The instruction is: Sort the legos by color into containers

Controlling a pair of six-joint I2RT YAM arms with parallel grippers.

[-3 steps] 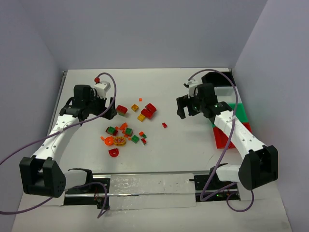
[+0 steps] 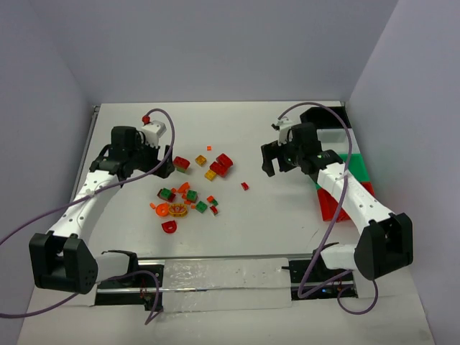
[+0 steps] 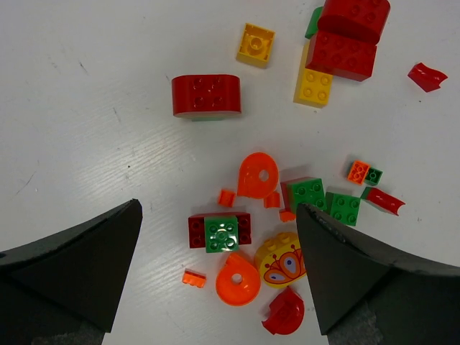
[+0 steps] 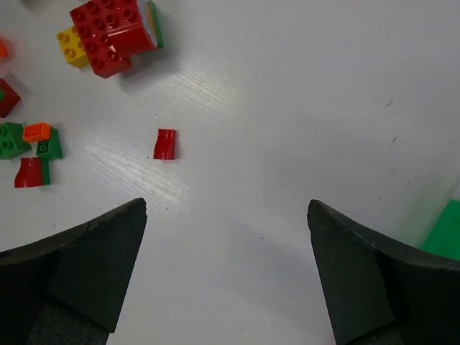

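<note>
Legos (image 2: 188, 192) lie loose on the white tabletop (image 2: 251, 230), all in a scatter left of centre, well apart from the containers (image 2: 357, 167). The containers sit in a row at the right edge, partly hidden behind the right arm: black farthest, then white, green, red nearest. Can't tell what is inside them. Left fingers (image 3: 72, 273) are spread wide, released, gripping nothing, hovering over the near part of the pile. Between them in the wrist view: a green brick on a dark red plate (image 3: 220, 231), an orange teardrop piece (image 3: 256, 175), an orange round piece (image 3: 238, 280), a yellow printed round piece (image 3: 282, 264) and a red curved bit (image 3: 284, 318) at the bottom edge. Green bricks (image 3: 307, 192) lie side by side just right of the teardrop. Farther out, a red rounded brick (image 3: 206, 95) lies alone, with a small yellow brick (image 3: 256, 43) near it. A longer yellow brick (image 3: 314, 85) touches a red stack (image 3: 348, 39). Right fingers (image 4: 79, 273) are also wide apart, released, empty, above bare tabletop between the pile and the containers. A lone small red bit (image 4: 164, 144) lies just ahead of them, apart from the other pieces. A green container corner (image 4: 447, 230) shows at the right edge of the right wrist view.
</note>
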